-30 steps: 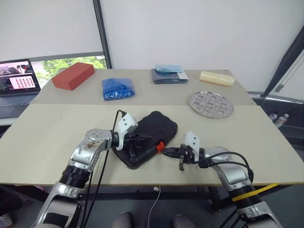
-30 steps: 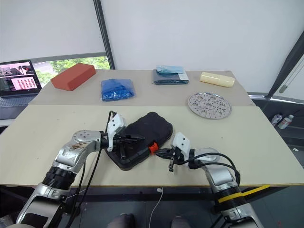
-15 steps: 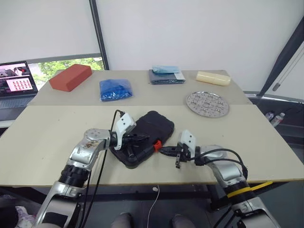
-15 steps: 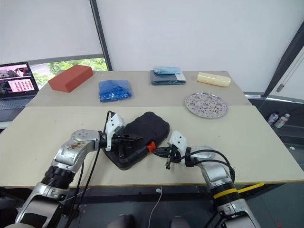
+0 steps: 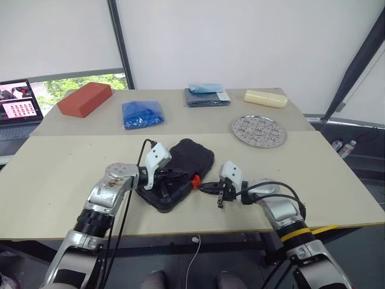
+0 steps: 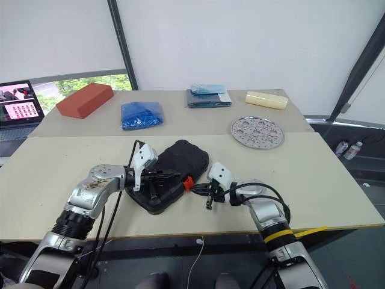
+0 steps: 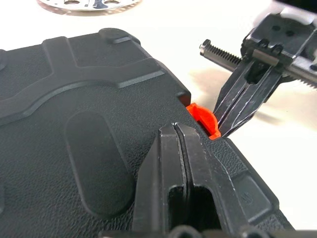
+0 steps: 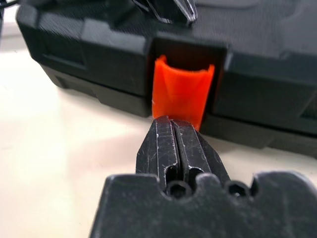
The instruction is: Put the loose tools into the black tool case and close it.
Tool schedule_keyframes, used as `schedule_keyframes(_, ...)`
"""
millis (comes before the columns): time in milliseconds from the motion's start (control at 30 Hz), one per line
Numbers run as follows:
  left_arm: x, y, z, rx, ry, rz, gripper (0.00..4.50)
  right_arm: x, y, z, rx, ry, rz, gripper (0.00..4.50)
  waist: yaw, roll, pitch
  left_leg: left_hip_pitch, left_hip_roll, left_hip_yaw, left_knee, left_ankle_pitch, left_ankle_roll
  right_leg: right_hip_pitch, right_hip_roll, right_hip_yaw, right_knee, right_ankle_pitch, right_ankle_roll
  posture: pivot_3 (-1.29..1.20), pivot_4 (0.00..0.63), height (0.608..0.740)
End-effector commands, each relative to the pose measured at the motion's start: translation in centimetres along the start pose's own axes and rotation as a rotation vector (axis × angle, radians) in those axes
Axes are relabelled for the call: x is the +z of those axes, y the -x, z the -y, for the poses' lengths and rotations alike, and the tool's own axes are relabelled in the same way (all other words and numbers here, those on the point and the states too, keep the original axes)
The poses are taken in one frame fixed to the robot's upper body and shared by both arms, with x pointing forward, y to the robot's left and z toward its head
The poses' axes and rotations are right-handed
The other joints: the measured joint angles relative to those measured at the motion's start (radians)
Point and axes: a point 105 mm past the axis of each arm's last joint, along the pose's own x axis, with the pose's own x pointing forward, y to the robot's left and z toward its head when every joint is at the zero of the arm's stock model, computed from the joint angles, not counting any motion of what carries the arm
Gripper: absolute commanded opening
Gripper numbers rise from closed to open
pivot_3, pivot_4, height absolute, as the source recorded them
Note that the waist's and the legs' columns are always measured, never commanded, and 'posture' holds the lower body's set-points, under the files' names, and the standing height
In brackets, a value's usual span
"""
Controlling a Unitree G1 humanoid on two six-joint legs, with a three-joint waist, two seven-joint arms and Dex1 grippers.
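Observation:
The black tool case [image 5: 191, 158] lies closed on the table, its small orange latch [image 5: 195, 180] on the side facing my right arm. My left gripper [image 5: 184, 174] is shut and rests on the textured lid [image 7: 89, 99] just behind the latch [image 7: 202, 118]. My right gripper [image 5: 202, 188] is shut too, with nothing between its fingers. Its tip [image 8: 173, 125] sits at the lower edge of the orange latch [image 8: 181, 91], touching it or a hair away. The loose tools are out of view.
At the back of the table lie a red block [image 5: 85, 98], a blue bag [image 5: 142, 113], a folded dark cloth [image 5: 206, 96] and a cream block [image 5: 265, 97]. A round perforated metal tray [image 5: 259, 130] sits right of the case. A laptop [image 5: 15, 108] stands far left.
The camera has shifted a little, so the whole picture has slid. Both grippers stay shut, the left on the lid and the right at the latch.

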Motion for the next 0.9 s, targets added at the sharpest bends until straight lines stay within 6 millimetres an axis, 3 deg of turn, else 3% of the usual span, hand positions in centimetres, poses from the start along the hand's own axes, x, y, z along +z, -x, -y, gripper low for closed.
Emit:
schedule_keyframes(33,-5.5,-0.7,1.2,-0.025,0.16,-0.157,0.04,3.0,-0.9,0.4,0.002,0.08,0.066,0.0,0.001,0.0,0.0,0.0,0.0,0.0,0.0,0.0,0.0,0.0,0.0,0.0,0.0,0.0,0.0,0.0,0.15,0.74)
schedule_keyframes(300,-5.5,-0.8,1.3,-0.022,0.161,-0.156,0.04,3.9,-0.5,0.5,0.014,0.102,0.079,0.0,0.002,0.0,0.0,-0.001,-0.001,0.0,-0.003,0.0,0.0,-0.001,0.0,0.0,-0.001,0.0,0.0,0.0,0.15,0.74)
schedule_keyframes(600,-5.6,-0.5,1.4,-0.019,0.161,-0.16,0.04,1.2,2.9,0.4,0.015,0.077,-0.064,0.0,0.007,0.0,0.0,-0.001,-0.001,0.0,-0.005,0.0,0.0,-0.001,-0.001,0.0,-0.005,-0.001,-0.001,0.0,0.15,0.74)
schedule_keyframes(900,-5.5,-0.5,1.3,-0.019,0.16,-0.16,0.04,2.4,1.2,-0.1,0.03,0.071,-0.006,0.0,0.008,0.0,0.0,-0.002,-0.001,0.001,-0.007,0.0,0.0,0.0,-0.001,0.0,-0.011,0.0,0.0,0.0,0.15,0.74)
